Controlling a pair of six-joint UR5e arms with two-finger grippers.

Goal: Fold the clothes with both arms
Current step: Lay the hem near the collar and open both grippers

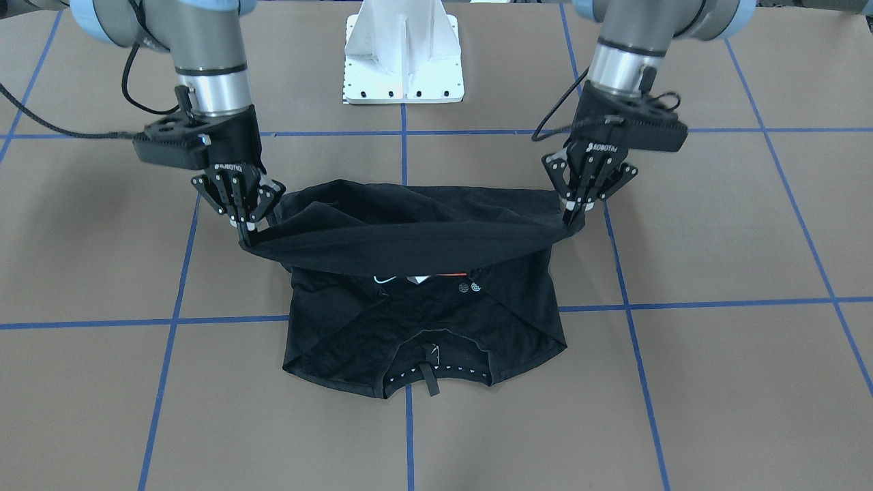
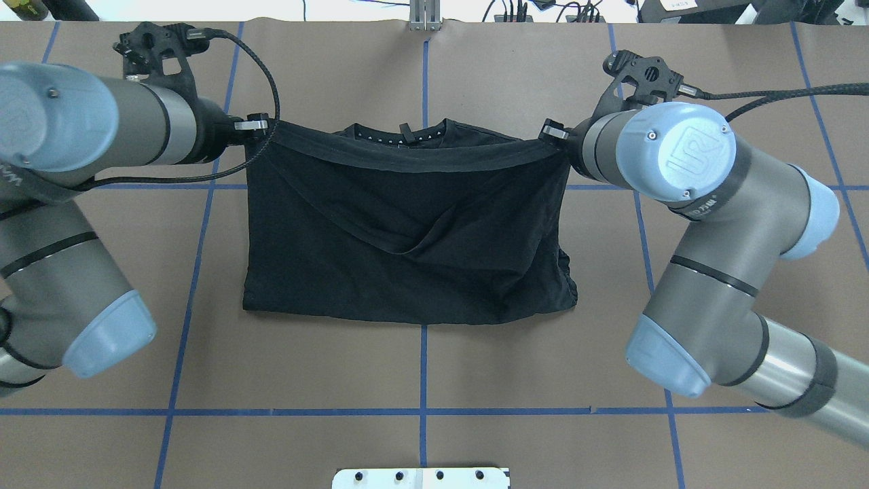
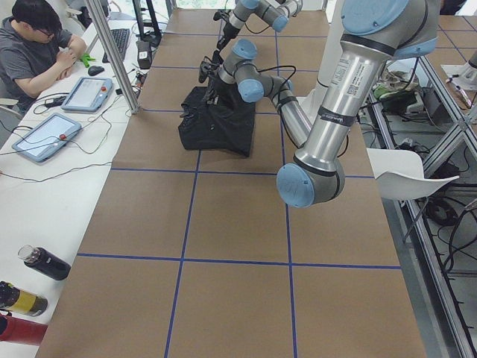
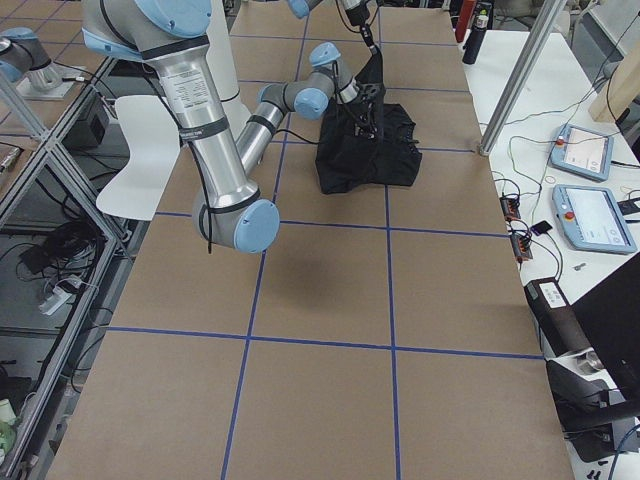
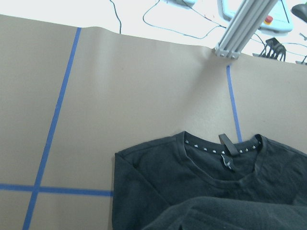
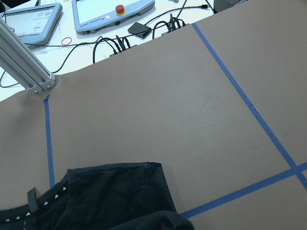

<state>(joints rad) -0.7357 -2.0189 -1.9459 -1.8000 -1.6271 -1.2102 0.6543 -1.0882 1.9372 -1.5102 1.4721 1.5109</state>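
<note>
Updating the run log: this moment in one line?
left gripper: shut on T-shirt | right gripper: shut on T-shirt | held edge: lifted between grippers

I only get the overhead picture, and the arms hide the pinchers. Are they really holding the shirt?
Observer: Yes. The front-facing view shows the left gripper and the right gripper each shut on one end of the T-shirt's raised edge.
Operator: Is there a picture on the shirt? I just see black.
Observer: A sliver of one. From the front, a bit of white and red print peeks out under the raised edge.
Operator: Is anybody there with the robot?
Observer: Yes, the exterior left view shows a person sitting to the side of the table.
</note>
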